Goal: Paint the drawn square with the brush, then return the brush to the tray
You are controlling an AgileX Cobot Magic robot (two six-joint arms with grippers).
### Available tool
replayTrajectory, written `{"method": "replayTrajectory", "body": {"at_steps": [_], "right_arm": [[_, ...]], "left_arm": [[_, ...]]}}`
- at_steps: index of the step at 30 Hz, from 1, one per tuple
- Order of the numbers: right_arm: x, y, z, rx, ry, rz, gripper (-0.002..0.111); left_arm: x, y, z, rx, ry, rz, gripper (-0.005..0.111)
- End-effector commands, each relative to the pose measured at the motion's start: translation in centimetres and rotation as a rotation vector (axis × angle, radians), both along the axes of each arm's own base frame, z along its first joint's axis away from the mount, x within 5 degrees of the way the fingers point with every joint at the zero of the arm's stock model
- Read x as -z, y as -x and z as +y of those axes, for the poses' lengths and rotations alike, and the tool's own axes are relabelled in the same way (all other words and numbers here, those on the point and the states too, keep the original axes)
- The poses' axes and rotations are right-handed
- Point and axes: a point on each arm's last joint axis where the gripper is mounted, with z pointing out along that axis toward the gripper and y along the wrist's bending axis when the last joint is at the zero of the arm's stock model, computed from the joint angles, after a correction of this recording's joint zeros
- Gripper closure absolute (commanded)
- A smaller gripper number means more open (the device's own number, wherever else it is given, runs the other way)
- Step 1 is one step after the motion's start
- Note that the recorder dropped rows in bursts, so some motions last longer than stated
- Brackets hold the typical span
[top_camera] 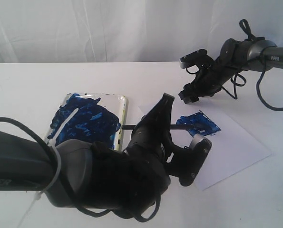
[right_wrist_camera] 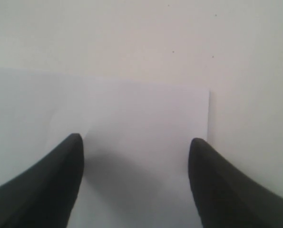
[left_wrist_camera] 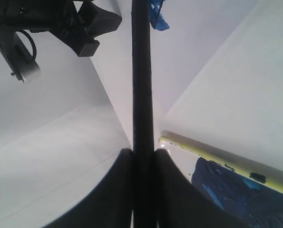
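Observation:
The brush (top_camera: pixel 179 126) lies level above the table, its tip over the drawn square (top_camera: pixel 201 124), which is smeared with blue paint on the white paper sheet (top_camera: pixel 236 152). My left gripper (top_camera: pixel 155 126) is shut on the brush handle. In the left wrist view the black brush (left_wrist_camera: pixel 142 80) runs between both closed fingers of the left gripper (left_wrist_camera: pixel 142 153) toward the blue square (left_wrist_camera: pixel 158 14). The tray (top_camera: pixel 123 118), smeared with dark blue, lies left of the paper; its yellowish rim (left_wrist_camera: pixel 217 161) shows beside the fingers. My right gripper (top_camera: pixel 192 94) hangs open above the paper's far edge, nothing between its fingers (right_wrist_camera: pixel 136 148).
The right arm (top_camera: pixel 255 52) reaches in from the right, with a cable loop below it. The left arm's bulky body (top_camera: pixel 84 175) fills the front of the exterior view. A white curtain hangs behind the white table. The paper's corner (right_wrist_camera: pixel 205 95) shows under the right gripper.

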Motion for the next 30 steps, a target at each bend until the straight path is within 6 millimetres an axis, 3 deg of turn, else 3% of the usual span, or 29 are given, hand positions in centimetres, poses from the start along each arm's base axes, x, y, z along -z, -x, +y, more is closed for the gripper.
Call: {"method": "replayTrajectory", "body": {"at_steps": [1, 14, 24, 30], "right_arm": [[2.9, 0.8, -0.5, -0.054, 0.075, 0.090, 0.048], [2.9, 0.8, -0.5, -0.054, 0.075, 0.087, 0.048], [2.9, 0.8, -0.5, -0.054, 0.075, 0.087, 0.048], [2.9, 0.8, -0.5, -0.054, 0.075, 0.089, 0.048]], "left_arm": [[-0.3, 0.2, 0.3, -0.022, 0.009, -0.009, 0.107], [0.2, 0.4, 0.7, -0.051, -0.034, 0.052, 0.107], [-1.9, 0.8, 1.0, -0.048, 0.051, 0.079, 0.107], [-1.4, 0.9, 1.0, -0.060, 0.045, 0.104, 0.107]]}}
